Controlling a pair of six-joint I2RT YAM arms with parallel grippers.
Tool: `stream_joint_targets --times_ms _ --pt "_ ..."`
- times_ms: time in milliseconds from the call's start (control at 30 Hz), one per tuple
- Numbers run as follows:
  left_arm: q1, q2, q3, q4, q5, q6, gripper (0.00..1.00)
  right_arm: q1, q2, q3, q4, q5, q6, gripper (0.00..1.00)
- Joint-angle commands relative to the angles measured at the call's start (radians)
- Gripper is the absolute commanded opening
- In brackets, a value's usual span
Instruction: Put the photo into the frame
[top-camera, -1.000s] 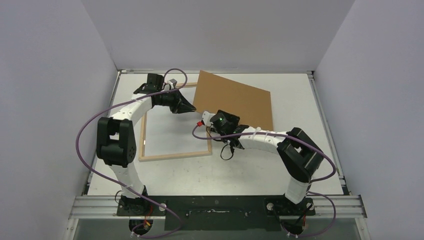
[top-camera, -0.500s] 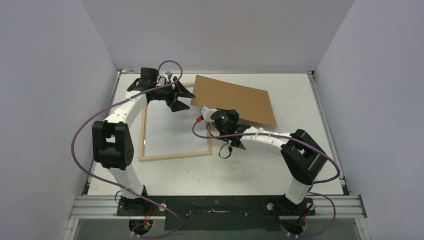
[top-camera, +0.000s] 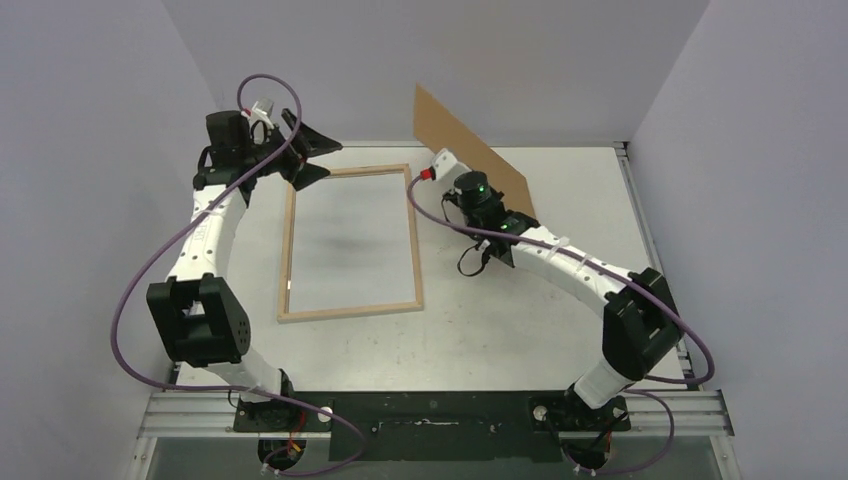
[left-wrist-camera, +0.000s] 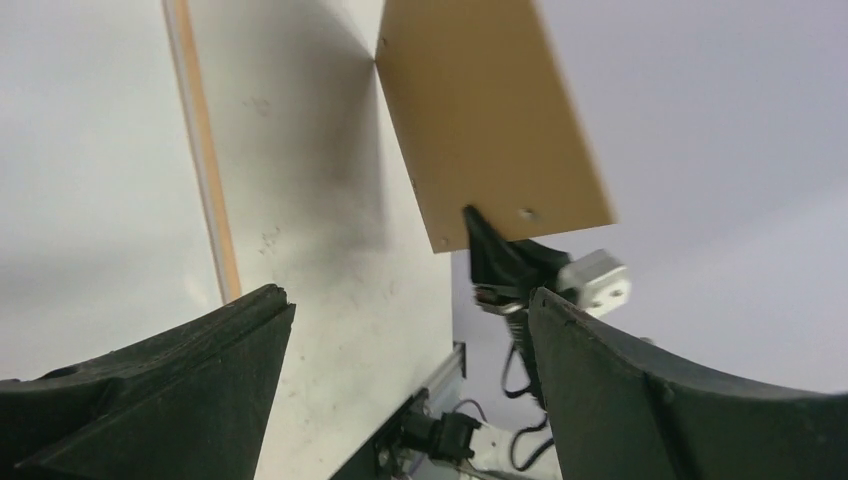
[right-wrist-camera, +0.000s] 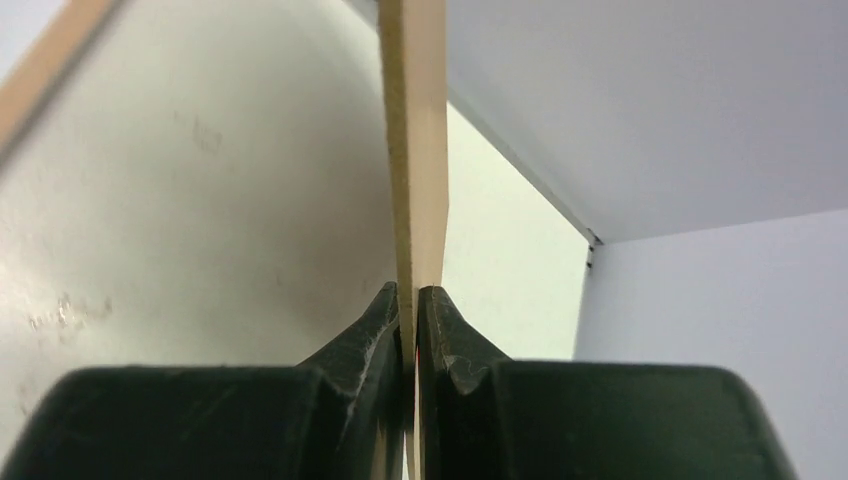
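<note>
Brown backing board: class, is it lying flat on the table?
No, the right end effector holds the brown backing board clamped by its edge, tilted steeply up.

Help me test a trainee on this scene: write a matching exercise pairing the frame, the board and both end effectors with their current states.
Things:
1. frame
2. board
3. left end effector
4. right end effector

States:
A. shut on a thin edge
B. lying flat on the table
C. open, holding nothing
D. tilted up steeply

Pairs: 1-B, 2-D, 3-C, 4-A
</note>
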Motion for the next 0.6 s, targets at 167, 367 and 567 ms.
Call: stream_joint_targets --times_ms 167,367,567 --pt "0.021 -0.105 -0.016 -0.145 -0.172 0.192 0.87 -0.094 -0.158 0.196 -0.036 -0.189 0.408 0.0" --pt "0.021 -0.102 -0.049 -0.185 -0.2 0.233 0.87 -0.114 -0.212 0.26 -0.039 -0.224 0.549 0.0" --pt "0.019 -0.079 -0.063 -0.192 -0.2 0.24 0.87 -0.133 -0.212 0.341 -0.094 -0.241 0.677 0.0"
